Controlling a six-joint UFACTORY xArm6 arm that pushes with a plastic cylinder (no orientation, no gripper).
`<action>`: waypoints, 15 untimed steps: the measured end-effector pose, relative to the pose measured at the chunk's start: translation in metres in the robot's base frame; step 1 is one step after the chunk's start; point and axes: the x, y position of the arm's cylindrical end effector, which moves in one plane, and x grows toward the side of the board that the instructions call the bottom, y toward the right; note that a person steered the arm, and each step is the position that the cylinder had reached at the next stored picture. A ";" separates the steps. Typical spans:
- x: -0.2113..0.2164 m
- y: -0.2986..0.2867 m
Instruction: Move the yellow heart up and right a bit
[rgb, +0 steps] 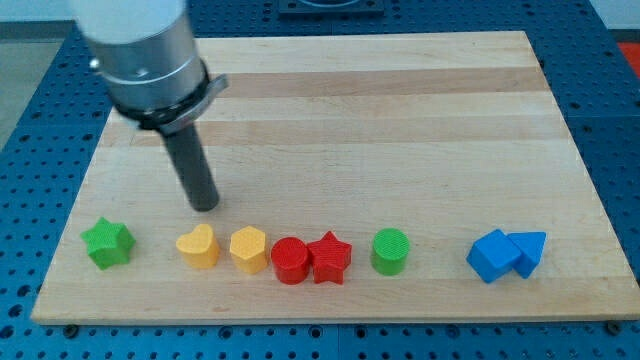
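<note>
My tip (205, 205) sits on the surface (400, 120), just above the yellow heart (199, 246) and apart from it. No claw on this rig, only the rod, so nothing to report as clenched or released.

The yellow heart is in the row along the view's bottom, second from the left. The green star (108, 243) is to its left, well clear. The yellow hexagon (249, 249) is just beside it on the right, close but not touching.

Risks as I see them:
- The tip is on the wrong side. Pushing from here drives the heart down toward the surface's bottom edge, not up and right.
- To get under it on the lower left, the tip has to go round. Cutting the corner clips the heart or the green star.
- A push with too much rightward component shoves the heart into the hexagon, which then knocks the red cylinder (290, 260) and red star (330, 258).
- The heart's curved lobes may let the tip slide off and spin it.
</note>
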 end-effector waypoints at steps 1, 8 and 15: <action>0.000 -0.001; 0.070 -0.022; 0.057 0.060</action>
